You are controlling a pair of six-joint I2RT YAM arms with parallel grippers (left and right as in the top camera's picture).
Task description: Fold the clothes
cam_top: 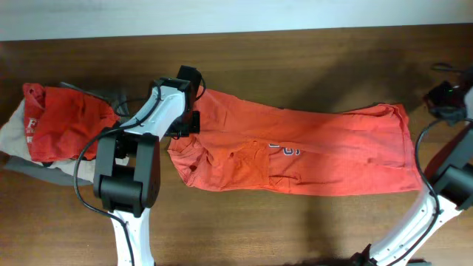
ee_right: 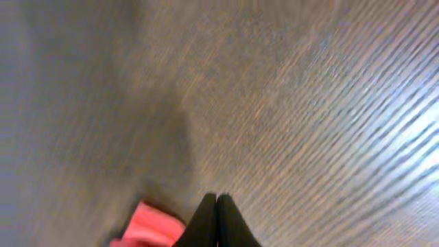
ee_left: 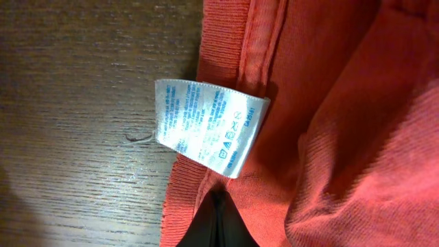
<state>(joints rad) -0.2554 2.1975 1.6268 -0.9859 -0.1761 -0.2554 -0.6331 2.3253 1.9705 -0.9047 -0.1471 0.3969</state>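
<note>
"Where's the shirt [cam_top: 318,151] from where you stand?"

"Laid out across the middle of the brown wooden table [cam_top: 295,59], an orange-red one, doubled over into a long band running left to right. It's rumpled at the left end and flatter toward the right. A scrap of dark and white print [cam_top: 284,148] shows near the middle, too small for me to read."

"And the left claw [ee_left: 218,223]?"

"Down at the left end of the shirt. Its two black tips are pressed together right over the ribbed edge of the fabric. I can't tell whether any cloth is caught between them. Just past the tips, a white care label [ee_left: 209,127] with blue printing lies half on the shirt and half on bare wood."

"The right one?"

"The right claw [ee_right: 217,219] is off by the table's right edge, beyond the shirt's right end. Its tips are pressed together too, with nothing between them. There's only wood grain beneath it, and a bit of pinkish-red cloth [ee_right: 147,223] beside it, all rather blurred."

"Anything else on the table?"

"A heap at the far left: another red garment [cam_top: 63,122] on top of something beige [cam_top: 13,133]."
</note>
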